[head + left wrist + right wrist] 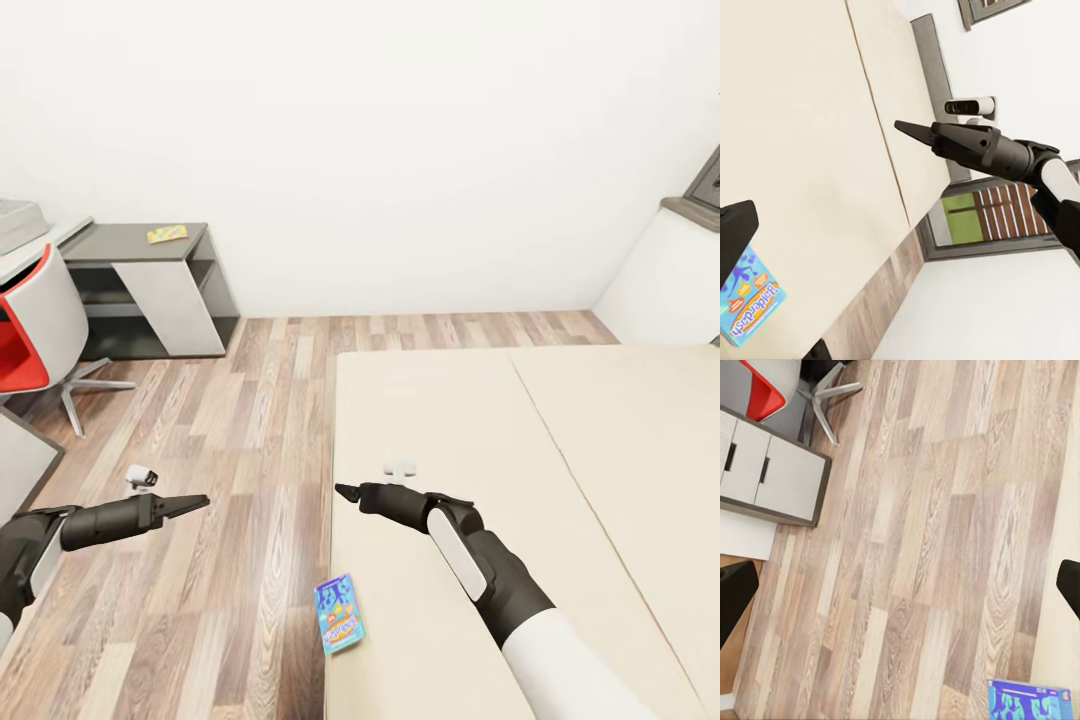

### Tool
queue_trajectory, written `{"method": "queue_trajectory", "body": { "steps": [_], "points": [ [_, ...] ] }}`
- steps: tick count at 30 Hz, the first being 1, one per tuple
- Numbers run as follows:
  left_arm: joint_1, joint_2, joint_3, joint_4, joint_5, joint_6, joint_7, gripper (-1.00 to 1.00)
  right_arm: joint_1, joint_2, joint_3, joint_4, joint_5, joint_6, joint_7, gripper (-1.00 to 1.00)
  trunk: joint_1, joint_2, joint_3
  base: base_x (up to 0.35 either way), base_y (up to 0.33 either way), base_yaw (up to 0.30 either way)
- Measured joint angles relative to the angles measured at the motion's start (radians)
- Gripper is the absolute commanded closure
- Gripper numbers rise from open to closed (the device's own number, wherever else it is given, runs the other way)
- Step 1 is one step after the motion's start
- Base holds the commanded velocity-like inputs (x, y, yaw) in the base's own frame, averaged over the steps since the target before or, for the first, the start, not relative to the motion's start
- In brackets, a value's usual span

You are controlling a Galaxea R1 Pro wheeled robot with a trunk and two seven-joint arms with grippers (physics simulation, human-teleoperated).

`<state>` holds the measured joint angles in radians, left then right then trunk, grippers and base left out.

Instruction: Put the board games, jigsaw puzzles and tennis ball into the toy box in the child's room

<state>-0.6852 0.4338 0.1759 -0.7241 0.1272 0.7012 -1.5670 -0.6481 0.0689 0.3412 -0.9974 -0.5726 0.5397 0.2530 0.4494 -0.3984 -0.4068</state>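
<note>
At the near left edge of the bed (520,440), down around six o'clock in my head view, the blue board game (339,614) lies flat, half over the edge toward the wood floor (230,420). I judge I'm at the start of fetching a bed game: neither claw holds anything and the box sits untouched. My right gripper (346,492) hangs above the bed at about the centre of the view, forearm reaching in from five o'clock and fingers pointing toward nine o'clock; from the head view and the left wrist view they look pressed together into a point, while the right wrist view shows dark tips at opposite edges, so I cannot tell its state for sure. My left gripper (196,502) is held out over the floor at eight o'clock, pointing toward three o'clock, fingers spread open. Next I'd need to bring one claw down and back toward the box, spread it, and take the overhanging edge. Far off at ten o'clock a jigsaw puzzle (167,234) lies on a dark grey shelf unit (150,285), beside a red chair (40,320).
</note>
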Motion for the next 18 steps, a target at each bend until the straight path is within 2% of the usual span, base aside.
{"method": "queue_trajectory", "body": {
  "steps": [18],
  "points": [
    [0.000,0.003,-0.001,0.000,0.001,0.001,0.000,-1.00,0.000,0.000,0.000,0.002,0.000,-0.001,-0.001,-1.00,0.000,0.000,0.030,0.000,0.000,0.000]
  ]
}}
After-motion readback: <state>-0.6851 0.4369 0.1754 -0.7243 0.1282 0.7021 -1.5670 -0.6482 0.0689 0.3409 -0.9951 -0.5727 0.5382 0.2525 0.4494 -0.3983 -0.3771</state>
